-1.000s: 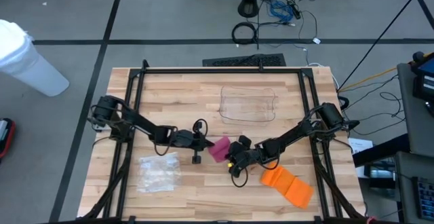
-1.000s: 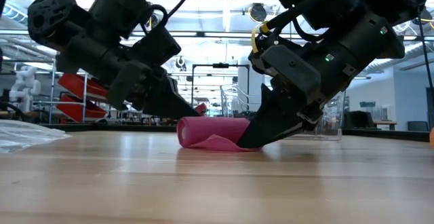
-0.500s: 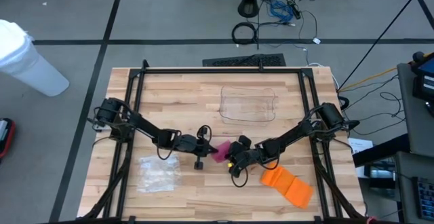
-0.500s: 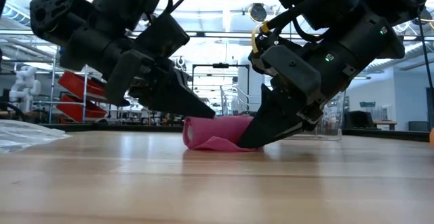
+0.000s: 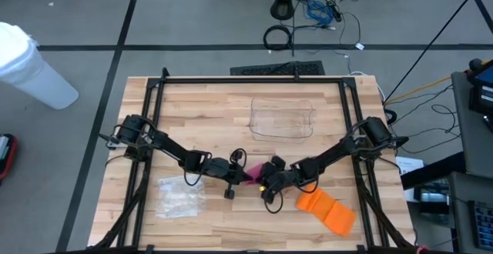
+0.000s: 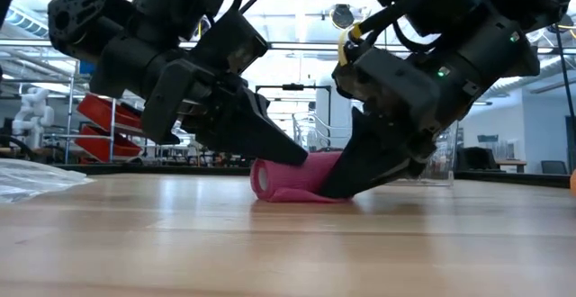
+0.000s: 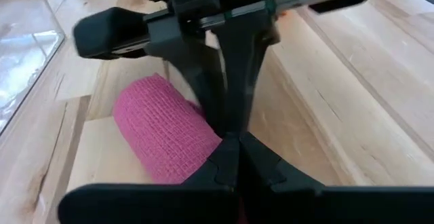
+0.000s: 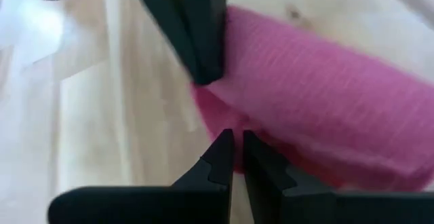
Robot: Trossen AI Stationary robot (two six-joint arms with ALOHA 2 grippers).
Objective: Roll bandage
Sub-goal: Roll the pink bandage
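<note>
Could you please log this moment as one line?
bandage: rolled, on table | left pincer: shut, on roll | right pincer: shut, at roll's base

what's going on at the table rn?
Both arms are working a pink bandage roll at the middle of the wooden table. The left gripper, shut, presses on the roll from one side. The right gripper, also shut, pins the loose tail at the table surface. The bandage looks mostly rolled up.
</note>
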